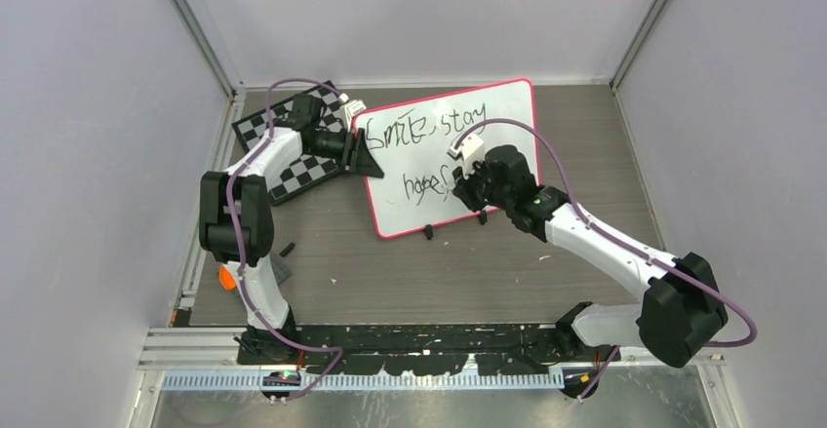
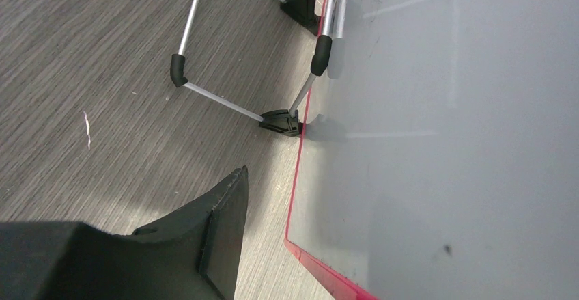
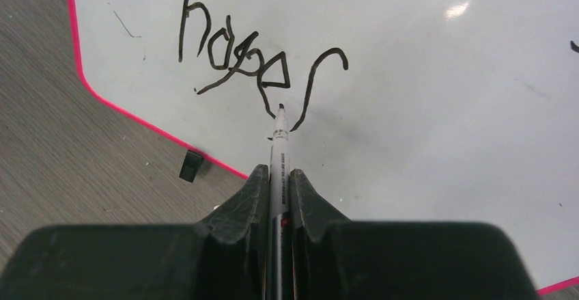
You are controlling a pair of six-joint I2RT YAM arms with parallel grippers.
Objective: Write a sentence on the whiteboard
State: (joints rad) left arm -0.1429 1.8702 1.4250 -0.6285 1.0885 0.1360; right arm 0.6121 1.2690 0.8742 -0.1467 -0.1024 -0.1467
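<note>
The whiteboard (image 1: 497, 121), glossy white with a pink-red frame, stands propped up on the table. The sentence (image 1: 429, 128) is in black marker: "Smile, stay" on top, "hope" plus a curved stroke (image 3: 232, 57) below. My right gripper (image 3: 278, 171) (image 1: 460, 182) is shut on a grey marker (image 3: 278, 151). Its tip rests on the whiteboard (image 3: 423, 108) between the "e" and the curved stroke. My left gripper (image 1: 367, 155) is at the board's left edge. One black finger (image 2: 218, 238) stands apart from the pink frame (image 2: 298, 191). The other finger is out of view.
A black-and-white chessboard (image 1: 293, 176) lies under the left arm, left of the whiteboard. Two black feet (image 1: 429, 232) (image 2: 280, 122) with thin metal legs stick out from the board's edge. An orange piece (image 1: 226, 277) and a small black bit (image 1: 288, 250) lie near the left arm.
</note>
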